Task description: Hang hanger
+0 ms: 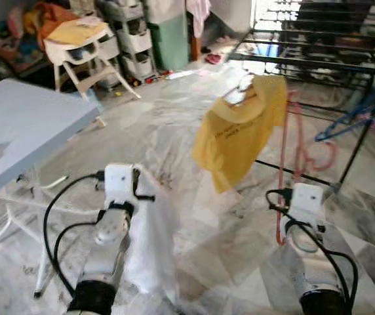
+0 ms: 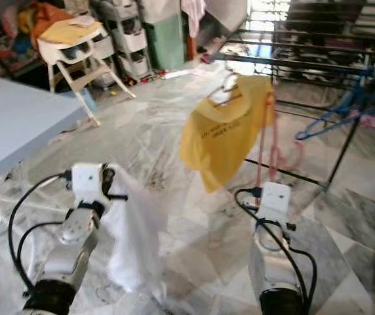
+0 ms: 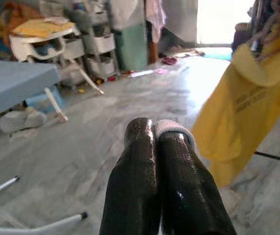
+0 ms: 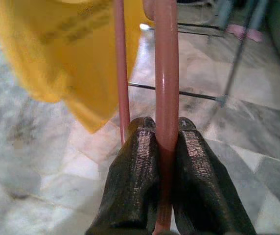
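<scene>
Pink hanger (image 4: 166,73) pinched in right gripper (image 4: 165,134), long axis upright, empty | drying rack (image 1: 305,62) at 12 o'clock beyond | left gripper (image 3: 157,132) pressed on white cloth (image 1: 149,236).

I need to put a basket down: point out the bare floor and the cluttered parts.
Bare marble floor lies between the blue table and the yellow shirt. It is crowded under the drying rack and along the far wall by the high chair and drawers.

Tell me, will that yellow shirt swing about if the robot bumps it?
Probably. The yellow shirt hangs loose and creased, so it looks floppy and light. The pink hanger looks stiff, pinched in the right claw, so mostly the cloth should sway.
</scene>
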You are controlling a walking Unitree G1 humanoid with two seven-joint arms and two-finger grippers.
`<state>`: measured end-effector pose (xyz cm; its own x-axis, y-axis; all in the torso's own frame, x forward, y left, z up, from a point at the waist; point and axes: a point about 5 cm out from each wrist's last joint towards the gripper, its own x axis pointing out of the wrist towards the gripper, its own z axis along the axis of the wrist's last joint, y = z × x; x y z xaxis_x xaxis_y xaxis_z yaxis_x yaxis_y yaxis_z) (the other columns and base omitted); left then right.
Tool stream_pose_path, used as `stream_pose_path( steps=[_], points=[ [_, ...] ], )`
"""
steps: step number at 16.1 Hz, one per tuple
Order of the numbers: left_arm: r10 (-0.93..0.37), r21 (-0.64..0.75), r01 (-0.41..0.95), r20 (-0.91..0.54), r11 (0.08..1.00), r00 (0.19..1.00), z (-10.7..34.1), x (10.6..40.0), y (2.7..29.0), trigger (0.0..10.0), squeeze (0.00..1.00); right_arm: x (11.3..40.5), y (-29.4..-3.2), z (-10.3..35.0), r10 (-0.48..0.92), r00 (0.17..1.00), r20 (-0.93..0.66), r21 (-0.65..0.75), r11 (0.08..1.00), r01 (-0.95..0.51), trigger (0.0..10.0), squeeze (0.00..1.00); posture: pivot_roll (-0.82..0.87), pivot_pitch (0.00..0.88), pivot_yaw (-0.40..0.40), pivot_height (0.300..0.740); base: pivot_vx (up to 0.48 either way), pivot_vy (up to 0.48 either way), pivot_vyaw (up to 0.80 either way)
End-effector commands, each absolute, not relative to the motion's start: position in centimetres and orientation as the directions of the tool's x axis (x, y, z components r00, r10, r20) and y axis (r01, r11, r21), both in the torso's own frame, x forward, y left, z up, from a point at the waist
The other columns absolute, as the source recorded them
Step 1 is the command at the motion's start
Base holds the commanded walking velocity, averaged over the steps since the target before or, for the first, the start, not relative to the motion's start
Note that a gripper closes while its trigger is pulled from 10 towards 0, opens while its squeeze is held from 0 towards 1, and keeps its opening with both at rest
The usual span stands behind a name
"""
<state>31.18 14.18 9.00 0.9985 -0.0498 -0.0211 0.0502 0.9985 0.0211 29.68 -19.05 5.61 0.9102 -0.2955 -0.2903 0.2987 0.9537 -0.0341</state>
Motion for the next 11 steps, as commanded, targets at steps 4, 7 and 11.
stream_pose_path(
  steps=[4,7,11],
  points=[
    [0.006,0.035,-0.004,-0.039,0.999,0.999,8.6,31.0,15.6,10.0,0.00,30.0,-17.4,6.0,-0.261,0.918,-0.299,0.037,0.958,0.284,10.0,0.00,-0.14,0.000,0.135,0.740,0.000,0.216,0.00],
    [-0.051,-0.023,0.050,-0.075,0.998,0.996,7.7,30.7,15.0,10.0,0.00,29.9,-18.3,5.7,-0.344,0.883,-0.320,-0.051,0.937,0.346,10.0,0.00,-0.14,0.000,0.128,0.740,0.000,0.000,0.00],
    [-0.062,-0.083,0.052,-0.124,0.995,0.990,6.3,30.0,14.8,10.0,0.00,28.9,-20.5,4.7,-0.449,0.819,-0.358,-0.183,0.893,0.411,10.0,0.00,-0.15,0.000,0.107,0.740,0.000,0.000,0.00]
  ],
)
